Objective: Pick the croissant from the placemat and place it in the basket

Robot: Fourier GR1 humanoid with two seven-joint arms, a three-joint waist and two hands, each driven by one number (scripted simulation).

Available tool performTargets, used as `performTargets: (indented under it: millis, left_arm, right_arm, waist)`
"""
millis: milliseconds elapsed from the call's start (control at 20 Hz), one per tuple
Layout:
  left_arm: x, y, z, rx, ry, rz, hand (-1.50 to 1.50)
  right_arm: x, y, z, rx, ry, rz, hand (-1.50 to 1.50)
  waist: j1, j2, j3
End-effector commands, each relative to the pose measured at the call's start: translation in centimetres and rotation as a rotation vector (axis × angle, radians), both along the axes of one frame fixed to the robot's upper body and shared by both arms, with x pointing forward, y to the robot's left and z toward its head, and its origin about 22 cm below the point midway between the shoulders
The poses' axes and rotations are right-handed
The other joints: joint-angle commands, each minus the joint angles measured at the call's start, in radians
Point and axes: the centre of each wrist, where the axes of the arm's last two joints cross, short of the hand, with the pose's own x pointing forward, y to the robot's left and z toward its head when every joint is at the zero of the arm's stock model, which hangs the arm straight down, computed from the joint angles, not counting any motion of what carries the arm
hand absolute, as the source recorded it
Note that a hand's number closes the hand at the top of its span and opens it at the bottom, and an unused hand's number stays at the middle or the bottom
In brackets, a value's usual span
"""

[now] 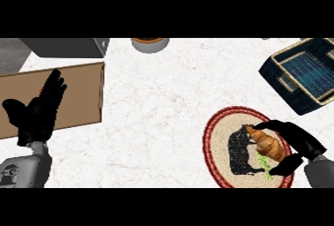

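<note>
Gripping croissant point(266, 143) on placemat point(212, 141) in curled right hand point(301, 142); next probably needs lifting clear, then carrying across to basket point(279, 79), well apart.

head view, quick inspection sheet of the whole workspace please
surface: white marbled counter, no spills seen
job's things: croissant over the round placemat, lower right; dark basket apart from it, upper right
clutter: brown board at left; grey box and round container at the top edge
hands: right hand curled round the croissant; left hand open, resting over the board
cables: nothing seen
surroundings: patch of grey floor seen beyond the counter, upper left
</note>
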Motion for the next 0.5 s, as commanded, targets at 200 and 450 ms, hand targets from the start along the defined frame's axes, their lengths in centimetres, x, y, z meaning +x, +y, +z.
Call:
performTargets:
  millis: [200, 450]
  left_arm:
    - [0.4, -1.0, 0.6, 0.002, 0.004, -0.01, 0.0]
    - [-0.3, 0.1, -0.1, 0.001, 0.017, -0.008, 0.0]
  right_arm:
    - [-0.2, 1.9, -3.2, 0.049, 0.064, 0.045, 1.5]
    - [-1.5, 1.3, -4.5, 0.072, 0.061, 0.034, 1.5]
  waist:
    - [0.004, 0.011, 0.016]
    - [0.007, 0.012, 0.017]
